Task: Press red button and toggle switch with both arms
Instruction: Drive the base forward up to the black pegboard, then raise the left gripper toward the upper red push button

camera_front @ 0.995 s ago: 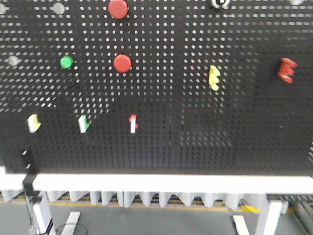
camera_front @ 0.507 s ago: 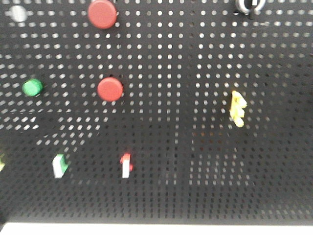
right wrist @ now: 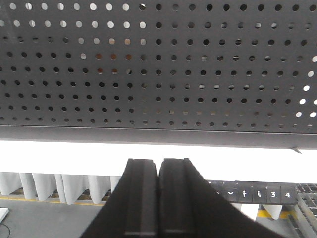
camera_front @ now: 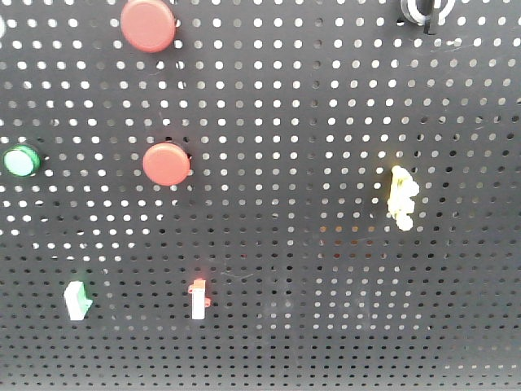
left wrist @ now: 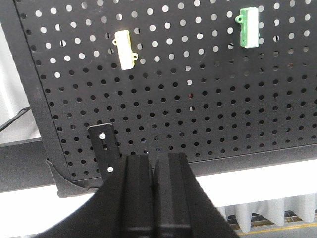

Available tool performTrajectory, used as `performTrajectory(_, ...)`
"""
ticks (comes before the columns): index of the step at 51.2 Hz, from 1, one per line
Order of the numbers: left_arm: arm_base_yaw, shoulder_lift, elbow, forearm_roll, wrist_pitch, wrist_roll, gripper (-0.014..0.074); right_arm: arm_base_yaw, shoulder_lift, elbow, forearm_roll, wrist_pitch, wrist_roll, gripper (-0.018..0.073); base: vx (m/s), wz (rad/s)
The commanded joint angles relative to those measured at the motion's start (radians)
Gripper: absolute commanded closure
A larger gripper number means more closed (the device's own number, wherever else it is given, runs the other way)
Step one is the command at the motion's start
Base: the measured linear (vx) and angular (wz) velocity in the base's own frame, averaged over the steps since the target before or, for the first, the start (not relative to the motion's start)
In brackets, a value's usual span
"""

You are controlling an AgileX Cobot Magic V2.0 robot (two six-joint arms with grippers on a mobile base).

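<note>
Black pegboard point(camera_front: 326, 106) is seen across the whole front view. An upper red button point(camera_front: 147, 24) and a lower red button point(camera_front: 167, 164) are mounted toward its left, with a red toggle switch point(camera_front: 199, 298) fixed below them. The left tool point(left wrist: 154, 161) and the right tool point(right wrist: 158, 163) are each clenched on nothing, held near the board's bottom edge.

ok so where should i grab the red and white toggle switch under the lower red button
Probably the white upright part of the red and white toggle switch, pinched across its narrow left and right faces. Come straight at the pegboard from the front: the piece stands upright and thin, projecting off the board.
</note>
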Motion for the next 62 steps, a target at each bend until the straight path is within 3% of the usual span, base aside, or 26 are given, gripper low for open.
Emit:
performTrajectory(1, 0.004, -0.015, 0.035, -0.003, -0.078, -0.006, 0.0595, -0.006, -0.018, 0.011, -0.005, -0.082, -0.003, 0.0562, 0.00, 0.00)
performTrajectory(21, 0.004, -0.015, 0.034, -0.003, -0.088, -0.007, 0.0595, -0.006, -0.018, 0.011, 0.000, -0.146, -0.003, 0.0562, 0.00, 0.00)
performTrajectory(27, 0.004, -0.015, 0.032, -0.002, -0.135, -0.004, 0.0595, -0.006, -0.018, 0.011, 0.003, -0.260, -0.002, 0.0562, 0.00, 0.00)
performTrajectory(34, 0.004, -0.015, 0.024, -0.003, -0.249, -0.015, 0.0595, -0.006, -0.018, 0.008, 0.009, -0.515, 0.028, 0.0562, 0.00, 0.00)
performTrajectory(39, 0.004, -0.015, 0.015, -0.046, -0.376, -0.127, 0.0595, -0.006, -0.017, -0.009, 0.033, -0.617, 0.108, 0.0562, 0.00, 0.00)
performTrajectory(45, 0.004, -0.014, -0.117, -0.097, -0.345, -0.343, 0.0595, -0.006, 0.007, -0.134, 0.020, -0.503, 0.152, 0.0562, 0.00, 0.00)
performTrajectory(55, 0.000, 0.153, -0.532, 0.115, -0.085, -0.323, 0.0595, -0.006, 0.188, -0.517, -0.104, -0.197, 0.138, 0.0562, 0.00, 0.00)
performTrajectory(62, -0.004, 0.389, -0.821, 0.127, 0.025, -0.324, 0.0595, -0.006, 0.362, -0.757, -0.108, -0.132, 0.139, 0.0562, 0.00, 0.00)
